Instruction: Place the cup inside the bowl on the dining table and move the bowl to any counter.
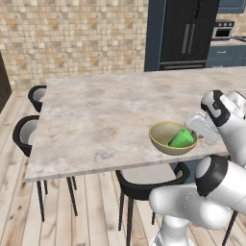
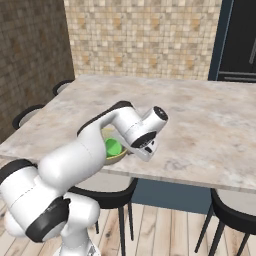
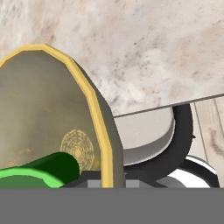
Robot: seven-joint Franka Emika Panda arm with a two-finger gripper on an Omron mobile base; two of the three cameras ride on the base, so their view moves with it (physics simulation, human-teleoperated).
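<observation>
Chairs (image 1: 144, 187) crowd dining table (image 1: 96, 125) edge below bowl (image 1: 166, 139) holding cup (image 1: 181, 138).

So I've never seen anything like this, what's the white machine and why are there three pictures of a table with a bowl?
The white machine is a robot arm on a base that can drive, in a simulated kitchen. Two pictures come from cameras on the base, behind the arm on its left and right, so they show one scene from two sides. The third comes from a camera on the hand, looking along its fingers. On the dining table, near its front edge, sits a wide olive bowl with a yellow rim. A small green cup lies on its side inside it. The hand is closed on the bowl's rim at the right side, seen from the left camera. Black chairs stand around the table.
</observation>
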